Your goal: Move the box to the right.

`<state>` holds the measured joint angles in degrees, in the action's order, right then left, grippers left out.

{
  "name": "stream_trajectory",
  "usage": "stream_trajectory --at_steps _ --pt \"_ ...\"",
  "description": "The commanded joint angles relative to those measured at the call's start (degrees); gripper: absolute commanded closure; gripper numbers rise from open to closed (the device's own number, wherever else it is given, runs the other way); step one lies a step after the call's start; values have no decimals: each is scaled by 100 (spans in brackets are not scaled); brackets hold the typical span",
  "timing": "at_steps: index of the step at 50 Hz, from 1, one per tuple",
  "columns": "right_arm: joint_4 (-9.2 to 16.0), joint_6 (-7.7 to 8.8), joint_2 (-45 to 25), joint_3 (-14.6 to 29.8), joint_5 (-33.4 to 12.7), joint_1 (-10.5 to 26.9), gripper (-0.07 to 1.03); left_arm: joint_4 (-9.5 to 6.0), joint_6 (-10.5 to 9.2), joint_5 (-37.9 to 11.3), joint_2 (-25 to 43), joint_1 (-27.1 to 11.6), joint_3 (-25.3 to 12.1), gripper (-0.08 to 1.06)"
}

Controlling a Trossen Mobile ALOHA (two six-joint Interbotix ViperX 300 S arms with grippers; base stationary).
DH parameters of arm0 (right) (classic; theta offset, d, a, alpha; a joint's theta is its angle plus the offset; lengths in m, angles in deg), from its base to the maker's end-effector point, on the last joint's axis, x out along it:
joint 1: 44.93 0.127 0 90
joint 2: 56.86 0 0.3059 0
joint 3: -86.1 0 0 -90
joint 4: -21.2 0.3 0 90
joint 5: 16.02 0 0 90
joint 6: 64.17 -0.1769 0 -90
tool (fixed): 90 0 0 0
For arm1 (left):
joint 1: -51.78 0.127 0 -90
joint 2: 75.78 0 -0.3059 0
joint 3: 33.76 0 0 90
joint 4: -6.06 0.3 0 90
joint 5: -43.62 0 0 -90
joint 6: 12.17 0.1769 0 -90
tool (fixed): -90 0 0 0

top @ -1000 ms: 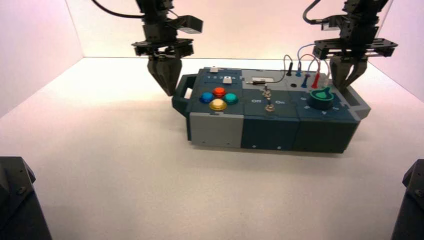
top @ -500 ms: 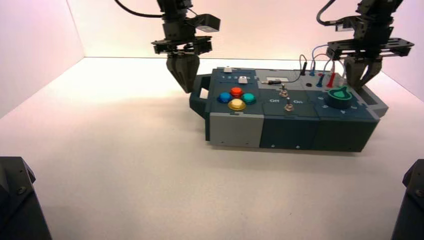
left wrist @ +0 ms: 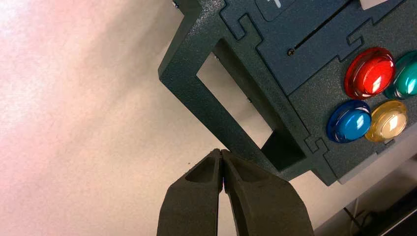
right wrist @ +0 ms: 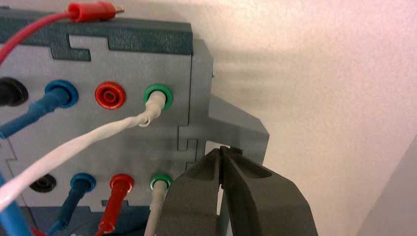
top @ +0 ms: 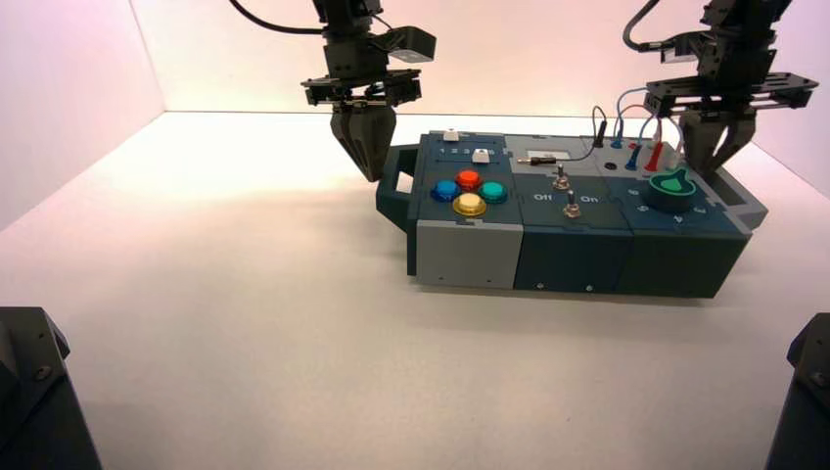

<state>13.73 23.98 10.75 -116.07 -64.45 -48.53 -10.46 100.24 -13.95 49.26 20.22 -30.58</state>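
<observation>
Item: the box (top: 577, 220), long, dark teal with grey panels, standing on the white table (top: 245, 323) right of centre, its long face toward us and its right end nearing the right wall.

Fittings on top: four round buttons (top: 469, 191) (red, blue, teal, yellow) at the left; two toggle switches (top: 566, 191) mid-box; a green dial (top: 670, 190) at the right; plugged wires (top: 631, 132) along the far right corner. A cut-out left handle (top: 396, 186) and a grey right handle (right wrist: 236, 130) close the ends.

Left gripper (top: 364, 157): clenched on nothing, its tips pressed together in the left wrist view (left wrist: 222, 164), sitting just beside the outer bar of the left handle; we cannot tell for certain whether it touches.

Right gripper (top: 716, 152): likewise clenched and empty in the right wrist view (right wrist: 221, 160), its tips down inside the opening of the right handle beside the green sockets.

Handling, in our judgement: a rigid shell of interlocking panels that should slide as one piece on the smooth table, neither soft nor fragile in the body. We would bear on the handles or end walls only. The wires, toggles and dial are the delicate parts and make poor contact points. A push applied off-centre at the left end may swing the box instead of shifting it straight.
</observation>
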Motion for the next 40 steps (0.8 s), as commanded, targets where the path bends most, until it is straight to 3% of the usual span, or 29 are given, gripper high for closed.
stream_trajectory --at_steps 1,10,29,40 --pt "70 44 308 88 -70 97 95 -9 -132 9 -413 -571 -352 101" --pt "105 141 492 185 -202 123 96 308 -334 -114 -422 -554 -475 101" --pt "97 105 738 185 -220 185 96 404 -343 -211 -765 -457 -387 101" --pt "114 97 879 176 -211 185 96 571 -325 -237 -809 -378 -431 101"
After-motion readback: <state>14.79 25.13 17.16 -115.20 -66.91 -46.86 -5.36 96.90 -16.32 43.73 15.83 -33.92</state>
